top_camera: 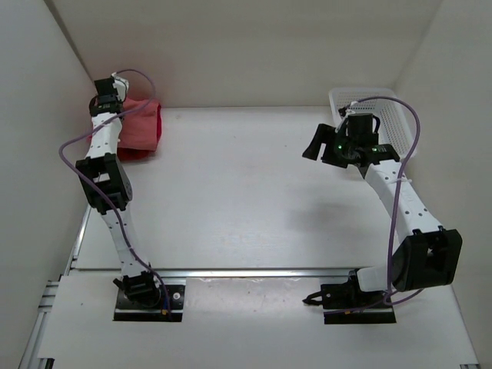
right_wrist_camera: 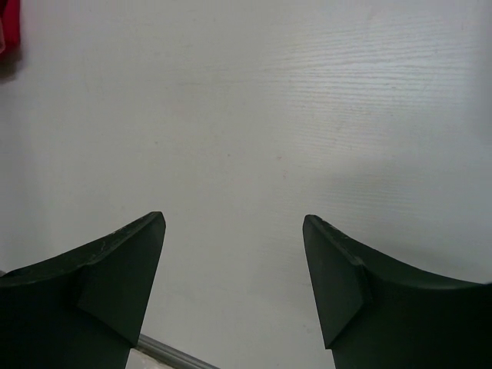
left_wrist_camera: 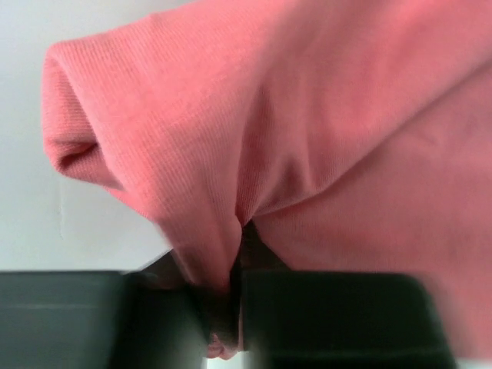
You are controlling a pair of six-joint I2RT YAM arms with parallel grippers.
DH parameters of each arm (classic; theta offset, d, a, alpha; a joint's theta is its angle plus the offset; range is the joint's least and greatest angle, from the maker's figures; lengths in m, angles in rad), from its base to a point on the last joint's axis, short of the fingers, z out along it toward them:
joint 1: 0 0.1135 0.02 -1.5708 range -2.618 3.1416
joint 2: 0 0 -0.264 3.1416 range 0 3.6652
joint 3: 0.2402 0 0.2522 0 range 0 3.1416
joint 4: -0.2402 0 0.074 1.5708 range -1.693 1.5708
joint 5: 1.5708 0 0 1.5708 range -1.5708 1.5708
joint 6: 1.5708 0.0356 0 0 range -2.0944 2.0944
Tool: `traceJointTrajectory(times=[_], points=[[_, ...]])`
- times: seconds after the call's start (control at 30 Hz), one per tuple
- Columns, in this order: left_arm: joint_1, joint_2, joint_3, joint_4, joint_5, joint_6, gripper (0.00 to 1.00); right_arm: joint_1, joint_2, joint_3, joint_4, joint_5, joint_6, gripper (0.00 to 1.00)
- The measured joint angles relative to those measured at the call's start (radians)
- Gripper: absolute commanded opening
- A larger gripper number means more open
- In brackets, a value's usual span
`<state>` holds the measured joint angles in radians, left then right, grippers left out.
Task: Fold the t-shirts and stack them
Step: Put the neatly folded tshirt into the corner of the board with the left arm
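Left pincer [left_wrist_camera: 234, 288] is clamped on a fold of the salmon shirt [left_wrist_camera: 307, 138], with cloth bunched between the jaws. Which part of the shirt it has can't be told. That shirt lies folded on top of a stack at roughly 10 o'clock on the counter [top_camera: 231, 192], tucked into the far-left corner against the wall [top_camera: 46, 115]. A brighter red shirt [top_camera: 142, 151] shows at the stack's 6 o'clock edge, underneath. A third shirt can't be made out. Right pincer [right_wrist_camera: 232, 231] is spread wide and holds nothing, hovering over bare counter near the basket [top_camera: 384, 108] at about 2 o'clock. The step in hand looks like placing or straightening the folded salmon shirt on the stack. The task looks late, with folded shirts stacked and the basket empty. To do the step well, the left pincer should lift before straightening the cloth so the red shirt below doesn't come along. It should then set the shirt's edge straight on the stack and let go. The motion should be slow, as the grip is a small pinch and the soft knit may slip out. The right pincer would do best to stay where it is, out of the way. Risk: the wall sits close to the stack, so the left arm has little room to swing there.
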<state>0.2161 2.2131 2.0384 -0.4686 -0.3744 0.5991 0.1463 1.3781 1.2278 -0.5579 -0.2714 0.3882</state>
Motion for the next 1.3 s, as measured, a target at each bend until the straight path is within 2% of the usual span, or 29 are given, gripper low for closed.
traceJointTrajectory(times=[0.03,0.1,0.13,0.17,0.27,0.53,0.7,0.77,0.8,0.83,0.93,1.07,1.2,1.3], points=[[0.006,0.027,0.036,-0.002,-0.011,0.001,0.4,0.003,0.0,0.007,-0.002,-0.002,-0.001,0.73],[0.022,0.076,0.098,-0.003,-0.042,0.0,0.79,0.004,0.0,0.014,-0.002,-0.006,-0.004,0.75],[0.031,0.091,0.114,-0.007,-0.06,-0.003,0.94,0.005,0.0,0.014,-0.003,-0.008,-0.004,0.76],[0.04,0.101,0.119,-0.01,-0.077,-0.005,0.99,0.006,0.0,0.015,-0.006,-0.01,-0.007,0.76],[0.061,0.097,0.094,-0.009,-0.124,-0.006,0.99,0.018,0.01,0.034,-0.027,-0.009,-0.013,0.76],[0.048,-0.013,-0.153,0.058,-0.164,0.011,0.99,0.053,0.039,0.087,-0.041,-0.014,-0.022,0.78],[-0.032,-0.198,-0.324,0.034,-0.095,-0.025,0.99,0.058,0.039,0.091,-0.051,-0.018,-0.022,0.8],[-0.091,-0.307,-0.375,-0.006,-0.03,-0.057,0.99,0.057,0.039,0.091,-0.068,-0.018,-0.022,0.84],[-0.122,-0.354,-0.388,-0.035,0.01,-0.074,0.99,0.055,0.039,0.093,-0.085,-0.017,-0.023,0.96],[-0.159,-0.405,-0.402,-0.064,0.05,-0.093,0.99,0.051,0.039,0.097,-0.107,-0.018,-0.023,0.99],[-0.288,-0.544,-0.46,-0.163,0.17,-0.149,0.99,0.01,0.04,0.12,-0.201,-0.022,-0.036,0.99],[-0.449,-0.68,-0.64,-0.322,0.341,-0.181,0.99,-0.068,0.036,0.143,-0.334,0.001,-0.059,0.99],[-0.611,-0.749,-0.83,-0.473,0.472,-0.181,0.99,-0.102,0.0,0.119,-0.447,0.026,-0.079,0.99],[-0.702,-0.792,-0.943,-0.516,0.559,-0.196,0.98,-0.101,-0.066,0.084,-0.496,0.024,-0.078,0.99]])
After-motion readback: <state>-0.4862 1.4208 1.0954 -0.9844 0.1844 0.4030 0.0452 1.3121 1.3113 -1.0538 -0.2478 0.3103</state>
